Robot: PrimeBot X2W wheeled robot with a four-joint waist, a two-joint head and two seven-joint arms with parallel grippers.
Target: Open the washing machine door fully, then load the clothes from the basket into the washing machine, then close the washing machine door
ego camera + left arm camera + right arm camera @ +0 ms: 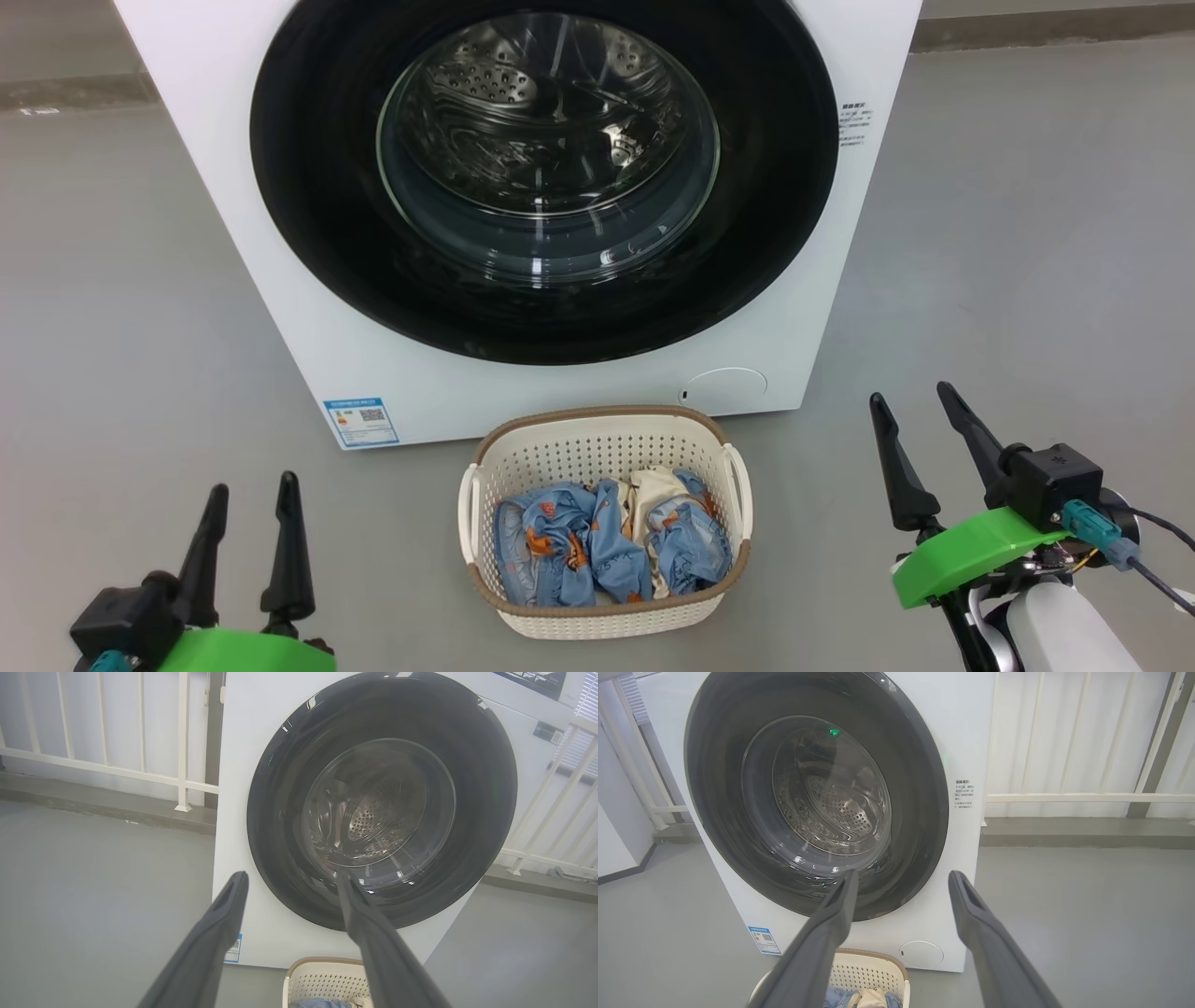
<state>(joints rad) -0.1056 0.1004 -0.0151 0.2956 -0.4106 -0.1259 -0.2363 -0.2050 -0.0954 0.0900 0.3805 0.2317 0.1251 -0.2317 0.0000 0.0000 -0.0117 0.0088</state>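
White washing machine (pixel 429 383) stands on the grey floor (pixel 112 327), its round black-rimmed door (pixel 546 159) shut flat against the front. Just before its base sits the cream basket (pixel 597 413), holding the crumpled light-blue clothes (pixel 607 546). The left gripper (pixel 254 485) hangs to the basket's left and the right gripper (pixel 910 394) to its right, both well apart from it, fingers spread wide, gripping nothing.

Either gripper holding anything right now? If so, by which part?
Nothing held. Left gripper and right gripper both stand open and empty; the clothes lie in the basket.
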